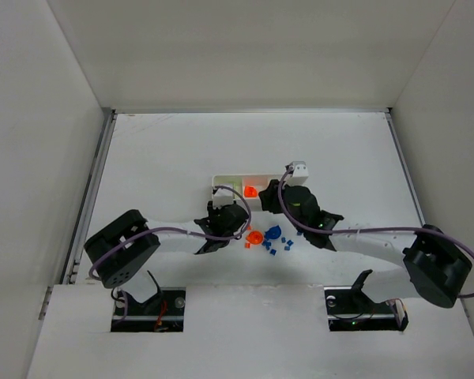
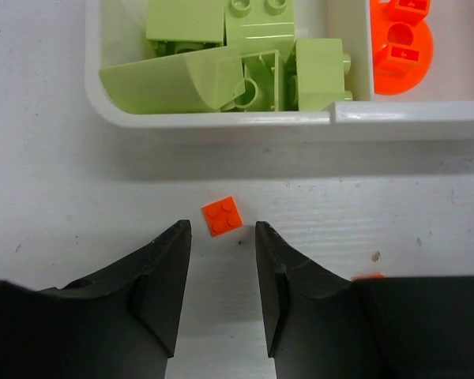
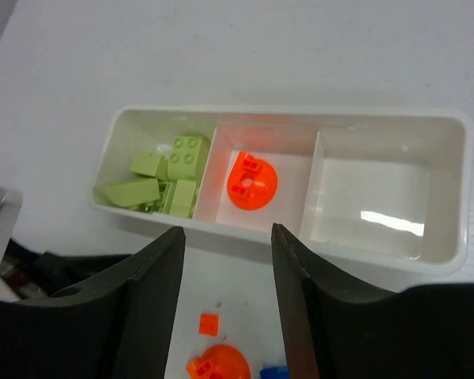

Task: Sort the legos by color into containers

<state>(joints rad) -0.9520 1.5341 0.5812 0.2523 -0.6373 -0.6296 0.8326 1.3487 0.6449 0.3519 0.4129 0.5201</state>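
The long white rectangular plastic tray [image 3: 300,114], divided into three square compartments, rests on the white table [image 1: 166,158]; its left compartment holds the lime green plastic bricks [image 3: 170,178]; its middle compartment holds one round bright orange plastic brick [image 3: 251,183].

The left gripper [image 2: 220,237] is released; its jaws stand apart with nothing between them; it sits low over the table on the near side of the tray. The small flat square orange plastic plate [image 2: 222,215] lies on the table just ahead of the fingertips, touching neither, near the tray's outer wall below the green compartment.

The right gripper [image 3: 227,233] is likewise released; its jaws stand apart and grasp nothing; in the right wrist view its fingertips frame the near wall of the middle compartment.

Loose on the table on the near side of the tray: a second round orange plastic brick [image 1: 254,236]; a cluster of small blue plastic bricks [image 1: 278,241] just to its right.
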